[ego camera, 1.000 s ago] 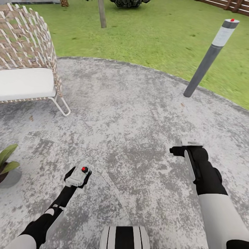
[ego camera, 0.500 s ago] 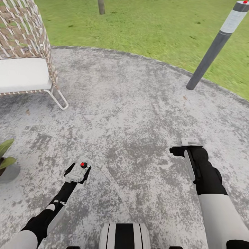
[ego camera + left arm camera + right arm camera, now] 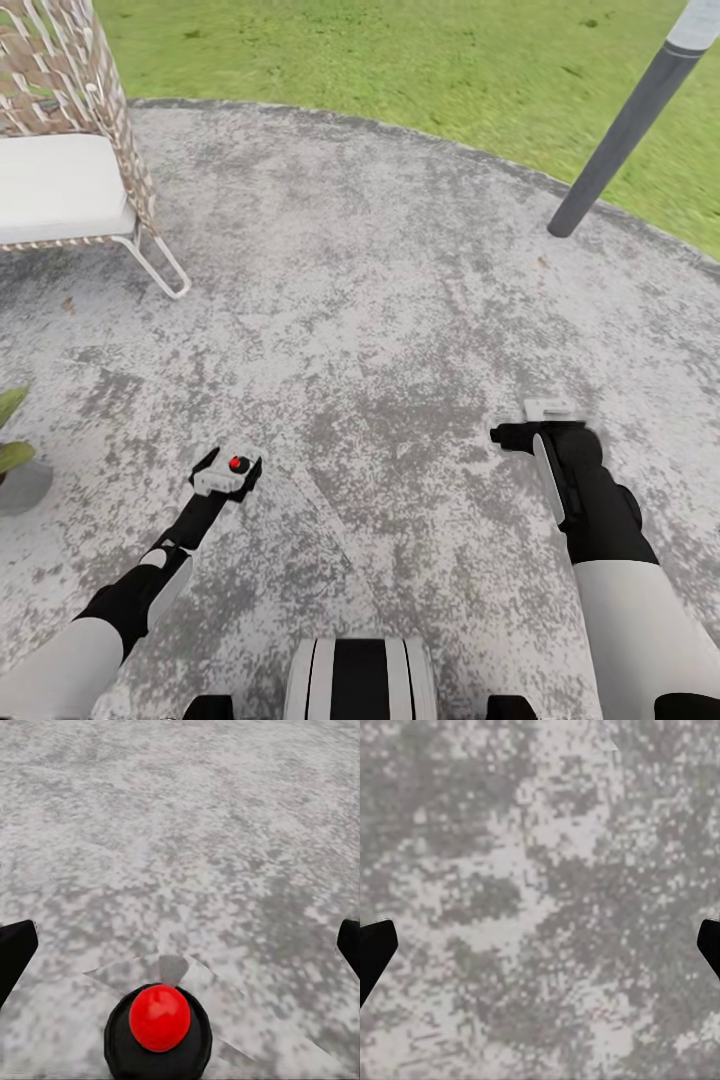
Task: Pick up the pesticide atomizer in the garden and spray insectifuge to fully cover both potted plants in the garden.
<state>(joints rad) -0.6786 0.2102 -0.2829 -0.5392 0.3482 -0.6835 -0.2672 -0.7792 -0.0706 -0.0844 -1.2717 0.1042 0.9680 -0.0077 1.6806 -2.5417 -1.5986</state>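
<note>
My left gripper (image 3: 228, 472) is open around the pesticide atomizer (image 3: 238, 464), low over the round grey stone patio (image 3: 380, 300). The left wrist view shows the bottle's red tip and black neck (image 3: 159, 1020) close to the camera, between the dark fingers (image 3: 15, 952). My right gripper (image 3: 522, 425) hangs open over bare stone, its fingertips (image 3: 375, 952) wide apart with nothing between them. At the left edge, green leaves (image 3: 8, 430) and a grey pot (image 3: 25, 488) of one potted plant are cut off by the frame. The other plant is out of view.
A wicker chair with a white cushion (image 3: 60, 190) stands at the far left on thin white legs. A dark grey bollard lamp (image 3: 620, 130) rises at the patio's far right rim. Green lawn (image 3: 400, 60) lies beyond the patio.
The camera has shifted: chair, post and lawn sit higher in the picture and the plant has slid further off the left edge. My left gripper has stretched a little forward.
</note>
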